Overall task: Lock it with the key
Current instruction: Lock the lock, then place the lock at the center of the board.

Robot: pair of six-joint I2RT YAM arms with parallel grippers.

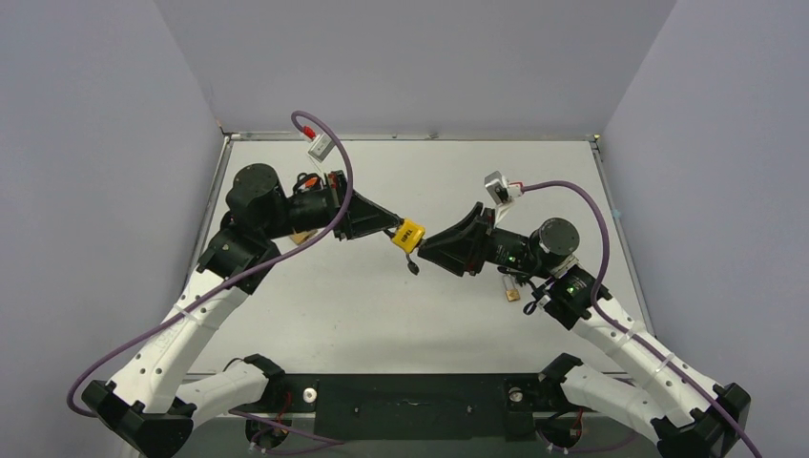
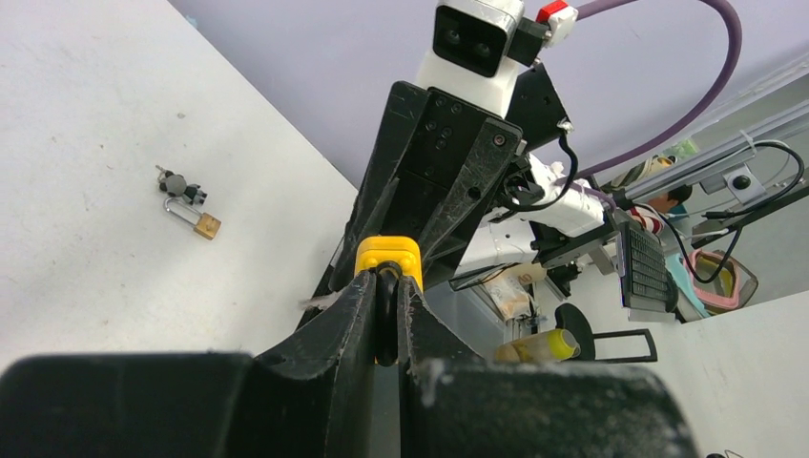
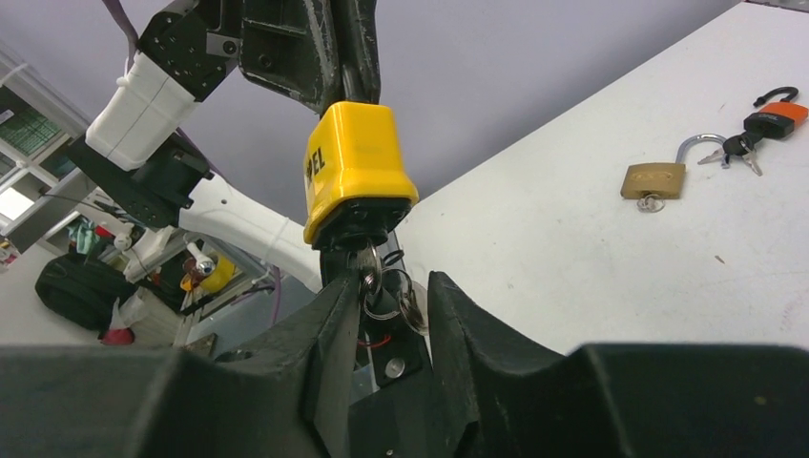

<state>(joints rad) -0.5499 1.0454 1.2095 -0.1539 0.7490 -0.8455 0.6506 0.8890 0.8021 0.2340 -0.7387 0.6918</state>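
Above the table, my left gripper clamped the padlock by its top while the key, seated in its keyhole, hung between the half-open jaws of my right gripper, perhaps touching one, so gripping and turning it were left.

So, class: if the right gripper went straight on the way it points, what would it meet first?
The right gripper would likely first meet the key hanging under the yellow padlock, already between its open jaws; the left gripper holds that padlock.
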